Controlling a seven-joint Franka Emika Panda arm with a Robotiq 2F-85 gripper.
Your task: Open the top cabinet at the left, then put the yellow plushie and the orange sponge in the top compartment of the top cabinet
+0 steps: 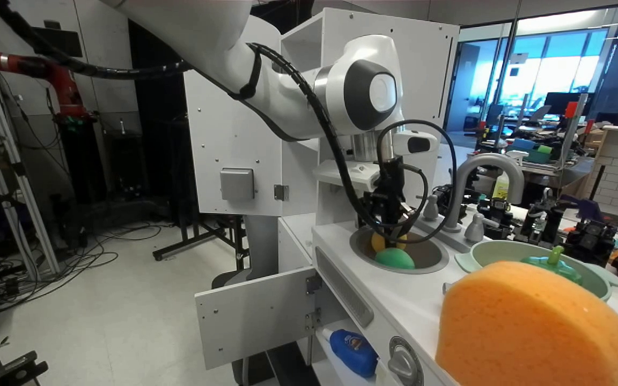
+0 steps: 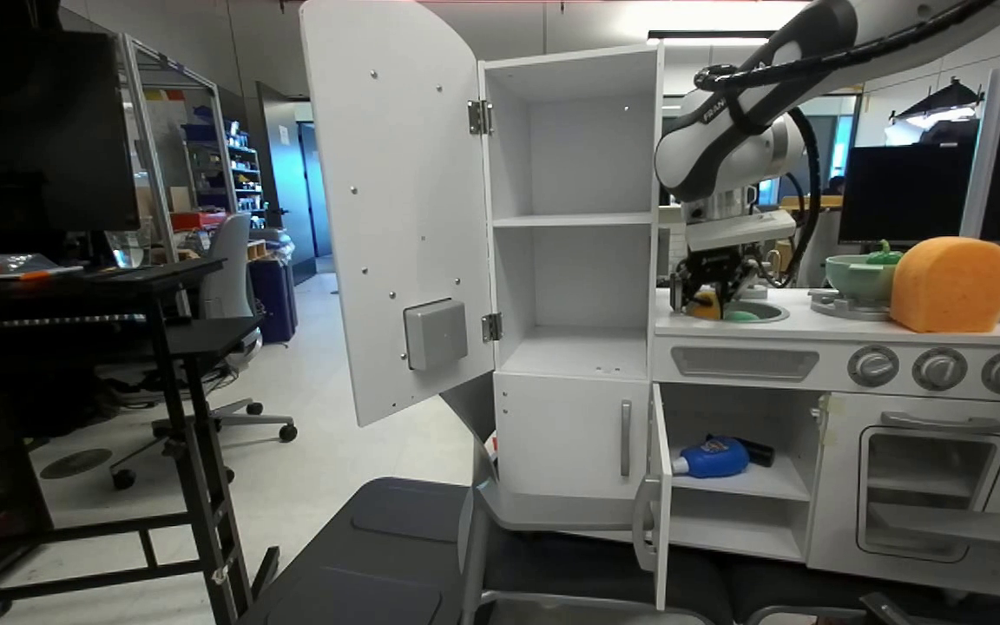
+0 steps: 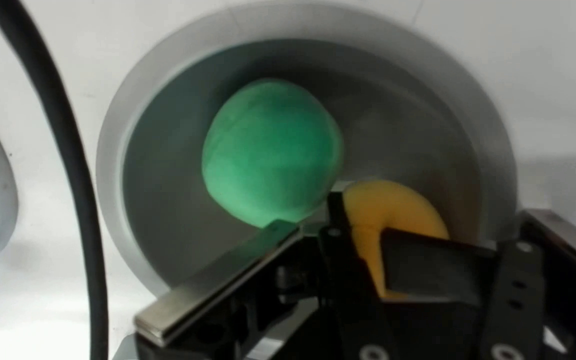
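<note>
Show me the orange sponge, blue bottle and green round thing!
Orange sponge [image 2: 947, 288]: an exterior view, its broad face.
Blue bottle [image 2: 715, 458]: an exterior view, its body.
Green round thing [image 3: 272, 154]: wrist view, middle of its top.

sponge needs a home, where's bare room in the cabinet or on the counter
The top compartment, above the shelf, looks bare, as does the lower compartment under it. The counter has a small patch between sink and orange sponge. Crowded: the sink, with gripper, yellow plushie and green object.

Left to right in an exterior view: cabinet [image 2: 571, 221], sink [image 2: 771, 310], bowl [image 2: 858, 278], and sponge [image 2: 953, 286], partly before the bowl. In the sink, plushie [image 2: 707, 305]; below the sink, on a shelf [image 2: 752, 487], bottle [image 2: 715, 458].
</note>
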